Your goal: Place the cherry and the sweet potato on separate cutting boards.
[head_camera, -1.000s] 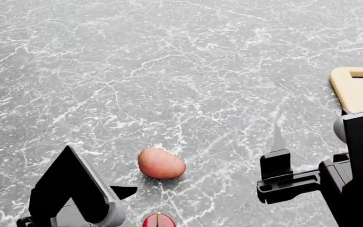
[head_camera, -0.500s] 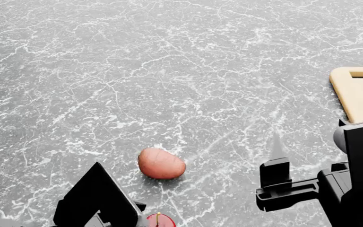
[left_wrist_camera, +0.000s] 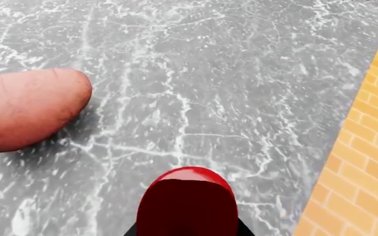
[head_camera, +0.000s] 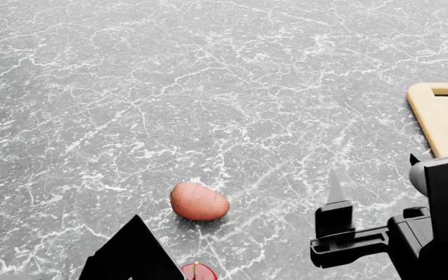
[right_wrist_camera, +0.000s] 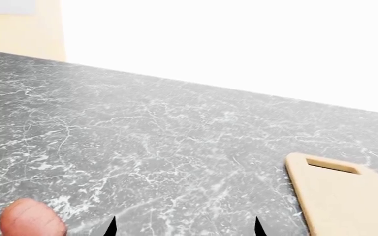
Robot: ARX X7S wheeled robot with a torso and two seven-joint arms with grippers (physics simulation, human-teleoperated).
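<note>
The glossy red cherry [head_camera: 198, 272] lies at the near edge of the grey marble table [head_camera: 208, 87], half cut off by the frame. In the left wrist view the cherry [left_wrist_camera: 187, 196] fills the gap of my left gripper [left_wrist_camera: 187, 230], whose black fingers [left_wrist_camera: 130, 231] lie against both its sides. The left arm is the black wedge [head_camera: 135, 254]. The matte pinkish sweet potato [head_camera: 199, 202] lies just beyond the cherry and also shows in the left wrist view [left_wrist_camera: 28, 108]. My right gripper [right_wrist_camera: 183, 225] is open and empty, right of the sweet potato [right_wrist_camera: 31, 219]. One cutting board [head_camera: 445, 114] lies far right.
The cutting board's slotted end [right_wrist_camera: 333, 166] points away from me, just beyond my right arm [head_camera: 434, 233]. A yellow brick-patterned surface [left_wrist_camera: 366, 162] borders the table in the left wrist view. No second board shows.
My left arm has moved right and sunk toward the bottom edge, onto the cherry. My right gripper has drifted slightly nearer. The cherry and the sweet potato have not moved.
</note>
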